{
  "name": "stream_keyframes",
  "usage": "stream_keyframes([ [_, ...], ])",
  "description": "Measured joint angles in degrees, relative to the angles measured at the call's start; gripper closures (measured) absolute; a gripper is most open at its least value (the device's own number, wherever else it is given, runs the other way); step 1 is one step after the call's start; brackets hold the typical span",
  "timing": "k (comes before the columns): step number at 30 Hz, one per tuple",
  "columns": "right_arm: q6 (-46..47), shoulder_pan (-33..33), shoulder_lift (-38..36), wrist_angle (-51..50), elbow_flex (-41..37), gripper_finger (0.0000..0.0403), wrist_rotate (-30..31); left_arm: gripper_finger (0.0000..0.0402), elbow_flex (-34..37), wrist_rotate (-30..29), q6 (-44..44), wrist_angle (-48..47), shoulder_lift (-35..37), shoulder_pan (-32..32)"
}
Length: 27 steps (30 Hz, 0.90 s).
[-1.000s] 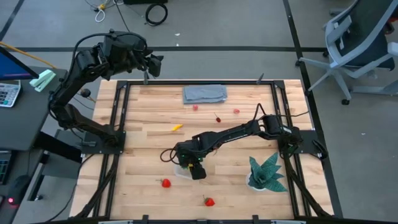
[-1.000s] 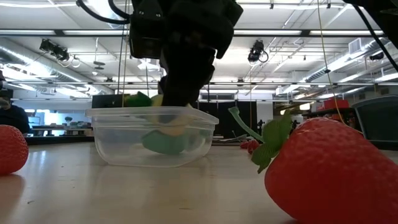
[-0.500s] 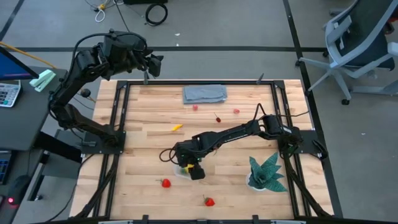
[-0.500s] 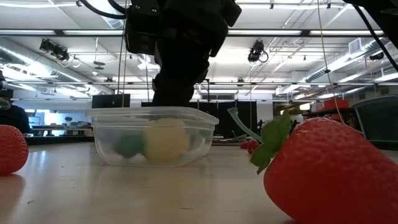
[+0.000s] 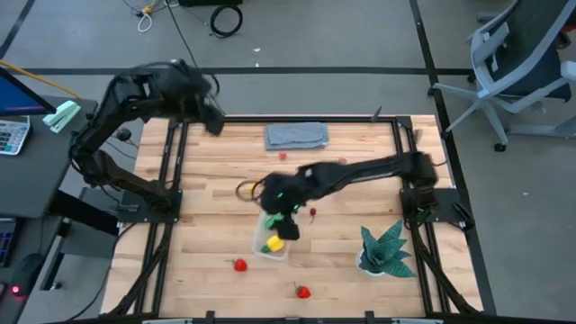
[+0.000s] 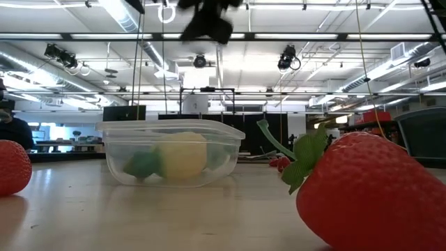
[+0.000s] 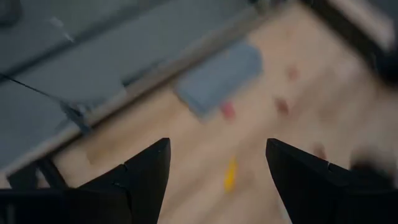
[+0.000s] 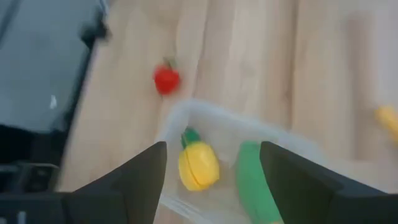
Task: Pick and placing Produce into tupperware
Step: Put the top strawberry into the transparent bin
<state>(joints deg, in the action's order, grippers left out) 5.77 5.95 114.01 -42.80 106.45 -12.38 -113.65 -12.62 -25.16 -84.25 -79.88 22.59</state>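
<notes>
The clear tupperware (image 5: 273,245) stands on the table near its middle; in the low view the tupperware (image 6: 171,153) holds the yellow bell pepper and the green oblong (image 6: 143,165). My right gripper (image 5: 288,225) hangs open above the tub's far side, touching nothing; its wrist view looks down on the bell pepper and the green oblong (image 8: 255,183). Two strawberries (image 5: 239,265) (image 5: 303,292) lie near the table's near edge. A cherry (image 5: 312,212) lies beside the right arm. My left gripper (image 5: 211,117) is open over the far left corner.
A folded grey cloth (image 5: 297,135) lies at the far edge, with small red fruits (image 5: 283,155) (image 5: 342,161) near it. A yellow-orange sliver (image 7: 230,174) shows in the left wrist view. The green spiky plant (image 5: 385,250) stands at the near right.
My right gripper has risen out of the tupperware and drawn back toward the far edge, leaving the bell pepper lying in the tub beside the green oblong. My left gripper has swung from outside the far left corner in over the table.
</notes>
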Motion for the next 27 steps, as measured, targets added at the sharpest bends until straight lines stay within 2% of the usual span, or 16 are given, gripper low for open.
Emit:
stream_keyframes([
  [3,-0.74,-1.30,-6.47,-0.97,0.00,0.0135,2.21,0.0139,2.29,5.91,2.32,-5.64,-0.02,-5.72],
  [6,-0.82,-2.79,-12.19,-1.16,0.00,0.0135,5.59,0.0148,6.01,9.35,2.40,-4.80,0.20,-12.69],
  [11,1.63,-4.71,-20.75,-2.87,0.04,0.0135,10.68,0.0159,13.62,9.94,1.69,-2.76,-0.79,-23.70],
  [15,3.64,-5.89,-26.42,-8.80,0.07,0.0135,12.64,0.0161,24.24,9.97,-1.55,-0.66,-0.77,-30.48],
  [19,5.52,-5.92,-31.38,-13.82,0.07,0.0137,16.36,0.0158,36.07,9.91,-4.96,5.46,-1.03,-36.53],
  [22,6.44,-5.90,-33.91,-15.52,0.04,0.0138,19.29,0.0158,43.74,10.20,-5.66,15.36,-1.78,-40.64],
  [27,6.67,-5.90,-36.12,-15.65,0.04,0.0137,24.05,0.0161,50.47,12.61,-5.93,30.08,-3.05,-45.01],
])
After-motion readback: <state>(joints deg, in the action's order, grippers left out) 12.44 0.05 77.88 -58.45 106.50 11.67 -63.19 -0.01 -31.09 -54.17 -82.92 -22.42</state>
